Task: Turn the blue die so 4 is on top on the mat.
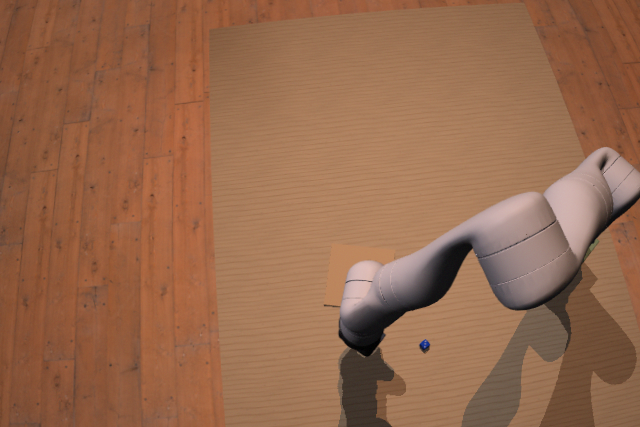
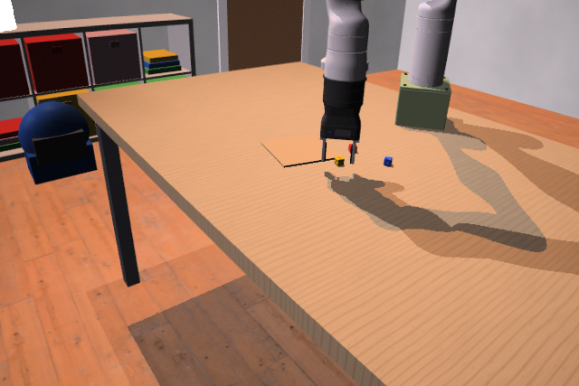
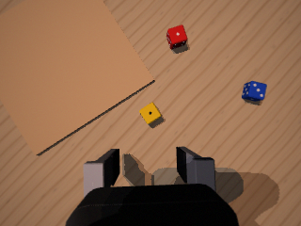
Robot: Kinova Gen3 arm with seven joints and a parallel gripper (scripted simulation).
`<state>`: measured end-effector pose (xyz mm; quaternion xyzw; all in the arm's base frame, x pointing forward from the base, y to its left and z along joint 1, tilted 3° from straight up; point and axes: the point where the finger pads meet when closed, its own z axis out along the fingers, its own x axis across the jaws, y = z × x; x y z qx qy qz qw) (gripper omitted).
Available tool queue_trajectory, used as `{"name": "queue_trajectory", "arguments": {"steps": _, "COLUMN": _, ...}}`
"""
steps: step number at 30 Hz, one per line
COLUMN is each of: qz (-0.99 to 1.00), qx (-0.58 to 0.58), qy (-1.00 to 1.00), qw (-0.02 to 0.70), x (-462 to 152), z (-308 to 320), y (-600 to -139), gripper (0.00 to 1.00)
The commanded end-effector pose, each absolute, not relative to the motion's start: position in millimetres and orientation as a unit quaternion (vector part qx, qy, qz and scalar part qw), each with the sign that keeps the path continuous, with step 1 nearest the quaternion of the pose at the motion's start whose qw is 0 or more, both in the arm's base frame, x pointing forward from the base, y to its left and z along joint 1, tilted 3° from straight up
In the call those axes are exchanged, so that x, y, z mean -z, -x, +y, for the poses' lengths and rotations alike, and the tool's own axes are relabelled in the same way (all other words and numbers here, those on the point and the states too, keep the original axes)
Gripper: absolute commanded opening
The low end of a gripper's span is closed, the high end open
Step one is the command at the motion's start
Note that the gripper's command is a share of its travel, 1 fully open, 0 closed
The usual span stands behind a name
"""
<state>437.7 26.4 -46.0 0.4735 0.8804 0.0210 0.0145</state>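
Observation:
The blue die (image 1: 424, 344) (image 2: 388, 161) (image 3: 255, 90) lies on the table, off the mat (image 1: 334, 262) (image 2: 294, 151) (image 3: 61, 61); its top seems to show 3, in a diagonal row. The yellow die (image 2: 339, 161) (image 3: 150, 113) lies just off the mat's edge with 1 on top. The red die (image 2: 350, 148) (image 3: 177, 34) lies off the mat's corner, also with 1 on top. The mat lies flat. My gripper (image 2: 337, 154) (image 3: 148, 160) is open and empty, pointing down above the table. In the wrist view all three dice are beyond the fingertips, the blue one far to the right.
The arm hides the yellow and red dice and part of the mat in the top view. The arm's green base (image 2: 422, 106) stands at the table's far side. The near table edge (image 2: 261, 274) runs diagonally in the exterior view. Arm shadows fall beside the dice.

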Motion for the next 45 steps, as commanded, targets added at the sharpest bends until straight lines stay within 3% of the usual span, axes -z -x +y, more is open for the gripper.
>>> {"name": "queue_trajectory", "arguments": {"steps": 1, "qz": 0.880, "qx": -0.022, "qy": -0.474, "qw": 0.015, "x": 45, "z": 26, "y": -438, "gripper": 1.00}}
{"name": "queue_trajectory", "arguments": {"steps": 14, "qz": 0.880, "qx": -0.022, "qy": -0.474, "qw": 0.015, "x": 45, "z": 31, "y": -434, "gripper": 1.00}}
{"name": "queue_trajectory", "arguments": {"steps": 31, "qz": 0.880, "qx": -0.022, "qy": -0.474, "qw": 0.015, "x": 47, "z": 101, "y": -367, "gripper": 1.00}}
{"name": "queue_trajectory", "arguments": {"steps": 45, "qz": 0.880, "qx": -0.022, "qy": -0.474, "qw": 0.015, "x": 47, "z": 103, "y": -364, "gripper": 1.00}}
